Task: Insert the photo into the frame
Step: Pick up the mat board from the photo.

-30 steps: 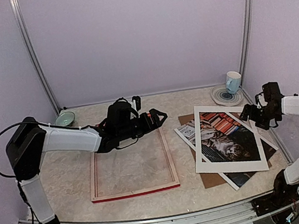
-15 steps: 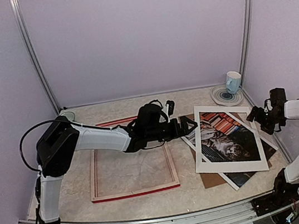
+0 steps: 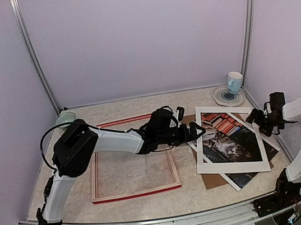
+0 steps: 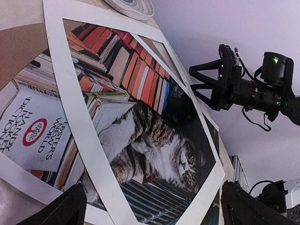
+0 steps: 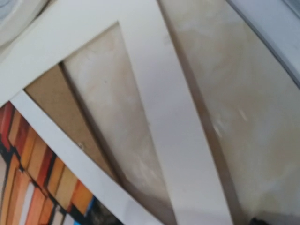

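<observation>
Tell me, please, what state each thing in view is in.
frame: lying flat, empty.
photo: face up, flat, under the mat, not framed.
mat: flat, askew over the photo.
cup: upright on its saucer.
bowl: upright.
left hand: open, holding nothing.
right hand: open, holding nothing.

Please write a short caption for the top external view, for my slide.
Open left pincer hovers at the cat photo left edge, next to the red frame; right pincer opposite.
</observation>
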Robot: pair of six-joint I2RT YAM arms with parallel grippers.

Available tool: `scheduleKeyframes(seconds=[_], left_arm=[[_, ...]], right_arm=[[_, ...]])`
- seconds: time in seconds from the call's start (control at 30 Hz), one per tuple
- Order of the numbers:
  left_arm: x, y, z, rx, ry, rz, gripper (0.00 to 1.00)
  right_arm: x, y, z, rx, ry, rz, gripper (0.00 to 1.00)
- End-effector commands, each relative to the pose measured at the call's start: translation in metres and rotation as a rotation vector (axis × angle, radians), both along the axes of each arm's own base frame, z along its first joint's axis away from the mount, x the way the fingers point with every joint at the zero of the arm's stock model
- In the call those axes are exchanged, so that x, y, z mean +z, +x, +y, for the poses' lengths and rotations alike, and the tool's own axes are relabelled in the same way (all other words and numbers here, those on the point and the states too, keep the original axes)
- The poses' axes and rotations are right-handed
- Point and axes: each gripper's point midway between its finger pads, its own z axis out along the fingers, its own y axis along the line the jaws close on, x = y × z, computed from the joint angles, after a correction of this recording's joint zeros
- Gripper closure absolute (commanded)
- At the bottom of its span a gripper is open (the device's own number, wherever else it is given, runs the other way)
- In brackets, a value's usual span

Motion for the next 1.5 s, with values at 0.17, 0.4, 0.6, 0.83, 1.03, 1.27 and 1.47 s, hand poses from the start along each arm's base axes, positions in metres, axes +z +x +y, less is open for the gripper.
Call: scheduleKeyframes(seconds=[0.17,0.4,0.6,0.83,1.03,1.27,1.47], left_arm=[[-0.034,0.003,-0.011,0.024,0.05,0.052,0.01],[-0.028,-0.003,-0.014,0.005,-0.012,0.075,0.01],[-0.019,-0.008,-0.017,-0.01,-0.055,0.076,0.01],[-0.02,-0.013,-0.021,-0.025,-0.056,0.08,0.01],[-0.033,-0.015,-0.022,-0.023,-0.03,0.1,0.01],[-0.043,-0.016,-0.019,-0.009,-0.013,0.115,0.01],[-0.023,0.015,0.005,0.122,0.048,0.015,0.01]], right_arm=[[-0.03,-0.005,0.009,0.058,0.078,-0.002,0.08],[-0.032,-0.006,0.013,0.072,0.114,-0.016,0.09],[-0.027,-0.004,0.015,0.085,0.126,-0.034,0.09],[-0.012,-0.002,0.023,0.113,0.206,-0.11,0.1],[0.012,0.002,0.036,0.171,0.269,-0.202,0.11],[0.022,0.002,0.045,0.205,0.321,-0.246,0.12],[0.015,0.001,0.045,0.204,0.325,-0.236,0.12]])
